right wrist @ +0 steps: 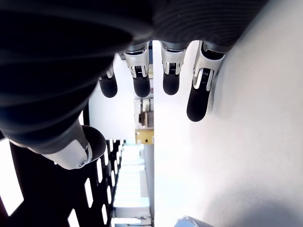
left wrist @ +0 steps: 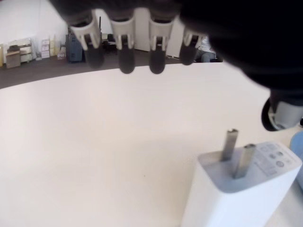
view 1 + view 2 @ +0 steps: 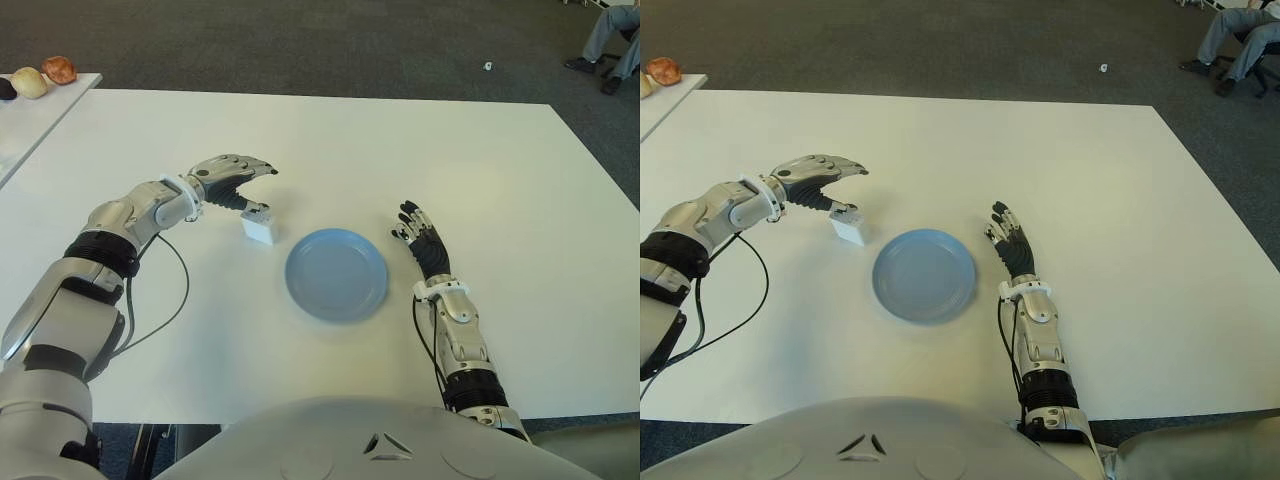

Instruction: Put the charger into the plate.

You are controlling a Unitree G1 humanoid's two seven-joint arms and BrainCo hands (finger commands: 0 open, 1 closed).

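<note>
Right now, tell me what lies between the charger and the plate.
Nothing: only a short bare strip of white table separates the charger from the plate, as the left eye view shows.

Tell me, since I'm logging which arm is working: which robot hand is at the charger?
The left robot hand, fingers spread over the white charger. The right robot hand shows right of the blue plate.

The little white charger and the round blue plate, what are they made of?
The white block charger looks like smooth matte plastic, with two shiny metal prongs on top. The round blue plate is probably plastic: evenly coloured with a soft sheen, though glazed ceramic can't be excluded.
</note>
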